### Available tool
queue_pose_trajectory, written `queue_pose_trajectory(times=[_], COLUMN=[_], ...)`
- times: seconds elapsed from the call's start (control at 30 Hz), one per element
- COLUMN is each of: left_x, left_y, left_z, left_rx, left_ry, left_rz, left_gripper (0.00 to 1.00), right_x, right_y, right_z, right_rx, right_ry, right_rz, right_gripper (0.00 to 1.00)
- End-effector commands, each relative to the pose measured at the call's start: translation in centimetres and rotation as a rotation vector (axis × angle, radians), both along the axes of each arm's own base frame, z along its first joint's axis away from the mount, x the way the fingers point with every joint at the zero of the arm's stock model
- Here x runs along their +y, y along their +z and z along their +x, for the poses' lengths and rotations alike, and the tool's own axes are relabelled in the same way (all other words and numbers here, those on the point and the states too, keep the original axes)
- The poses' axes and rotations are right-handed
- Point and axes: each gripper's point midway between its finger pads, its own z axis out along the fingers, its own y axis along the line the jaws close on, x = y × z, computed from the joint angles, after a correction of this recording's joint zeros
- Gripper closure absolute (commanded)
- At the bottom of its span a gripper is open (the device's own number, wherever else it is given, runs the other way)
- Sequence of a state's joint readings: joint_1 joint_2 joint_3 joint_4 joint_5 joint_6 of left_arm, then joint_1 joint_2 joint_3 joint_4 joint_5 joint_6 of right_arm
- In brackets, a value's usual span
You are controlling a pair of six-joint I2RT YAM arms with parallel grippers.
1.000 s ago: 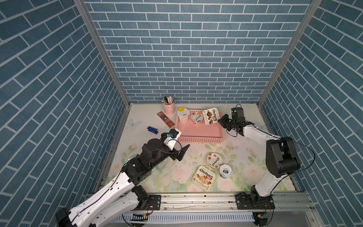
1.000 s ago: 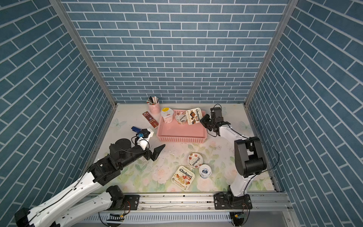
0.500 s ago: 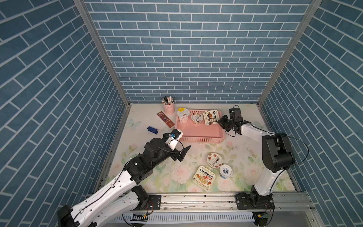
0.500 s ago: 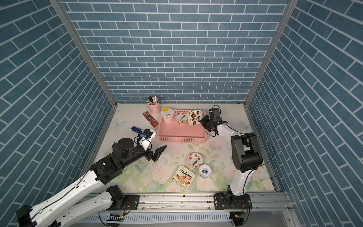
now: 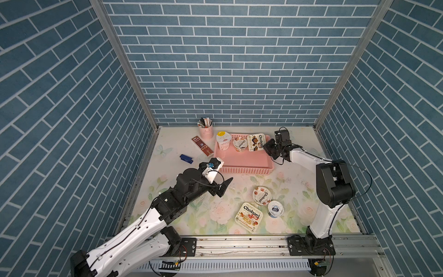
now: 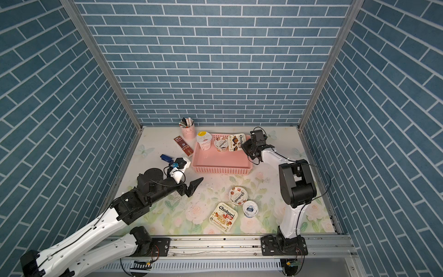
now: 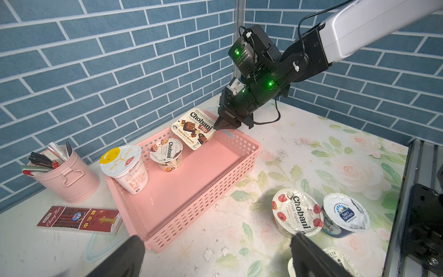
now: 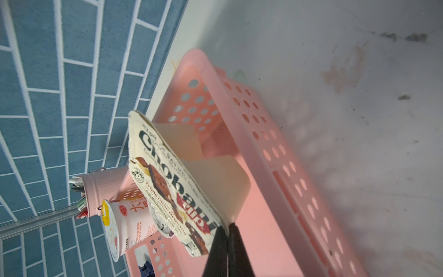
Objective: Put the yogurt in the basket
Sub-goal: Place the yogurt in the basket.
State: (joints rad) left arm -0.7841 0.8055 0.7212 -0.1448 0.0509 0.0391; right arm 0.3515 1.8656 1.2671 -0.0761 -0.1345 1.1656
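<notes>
Since blue brick-look walls (image 5: 239,72) box in the floral tabletop (image 5: 299,172), it's tight. The right gripper (image 5: 265,146) is pinching the rim of a tilted Flip cup (image 5: 256,142) at the far right corner of the pink basket (image 5: 239,159). It's next to the round Chobani (image 5: 240,144) and the yellow-topped cup (image 5: 223,141). The left gripper (image 5: 224,187) is spread wide and empty. The raspberry Chobani (image 5: 262,196), second Flip (image 5: 249,217) and blue-white cup (image 5: 275,208) sit out front. The pen holder (image 5: 206,130) and red pencil pack are just left of the basket.

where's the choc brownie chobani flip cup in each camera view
In a top view: brownie Flip cup at the basket's far right corner.
In a top view: the cup at the same corner.
Left wrist: tilted over that corner, rim pinched in the right gripper's shut jaws.
Right wrist: close up, just beyond the shut jaws.
Shared landmark: the yellow-topped cup, in the basket in all four.
</notes>
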Motion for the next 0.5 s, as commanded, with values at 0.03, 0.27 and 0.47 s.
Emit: queue_pose_trajectory(times=[0.03, 0.27, 0.47], left_x=[-0.3, -0.3, -0.3], left_y=[-0.3, -0.3, -0.3], left_z=[-0.2, -0.4, -0.5], left_rx=[0.003, 0.005, 0.007], left_ry=[-0.022, -0.029, -0.033], left_rz=[0.013, 0.011, 0.009], left_gripper=[0.0, 0.0, 0.0], right_x=[-0.4, -1.5, -1.7], right_y=[0.7, 0.4, 0.0], right_z=[-0.4, -1.2, -1.5], right_rx=[0.013, 0.026, 0.034], right_ry=[-0.078, -0.129, -0.146], right_rz=[-0.023, -0.046, -0.058], right_gripper=[1.0, 1.0, 1.0])
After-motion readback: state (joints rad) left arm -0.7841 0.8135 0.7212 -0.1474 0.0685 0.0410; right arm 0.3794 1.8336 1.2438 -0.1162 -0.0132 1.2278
